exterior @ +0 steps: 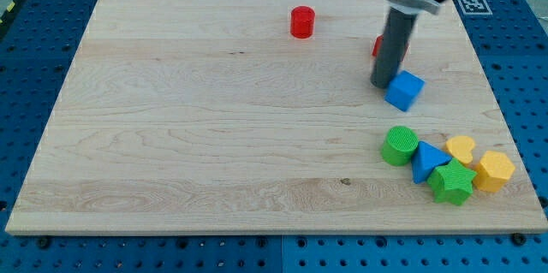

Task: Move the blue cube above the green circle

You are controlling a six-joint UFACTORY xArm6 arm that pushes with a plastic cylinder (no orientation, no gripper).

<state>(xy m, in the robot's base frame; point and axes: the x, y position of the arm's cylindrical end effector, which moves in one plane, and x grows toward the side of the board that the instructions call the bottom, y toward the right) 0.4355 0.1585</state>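
Camera view shows a pale wooden board [214, 119] lying on a blue perforated table [34, 68]. My tip [383, 84] rests on the board at about two o'clock from the board's middle, touching or just beside the blue cube [404, 90], which sits at three o'clock from the tip. Being a plain rod, it has nothing to open or close and grips nothing. The green circle [399, 145], a short cylinder, stands at six o'clock from the blue cube, apart from it. A blue triangle [425, 161] touches the green circle at its four o'clock; a green star [453, 182], a yellow heart [461, 148] and a yellow hexagon [494, 170] crowd close beside it. A red cylinder [301, 21] stands near twelve o'clock on the board. Another red block [377, 46], shape unclear, shows partly behind the rod.
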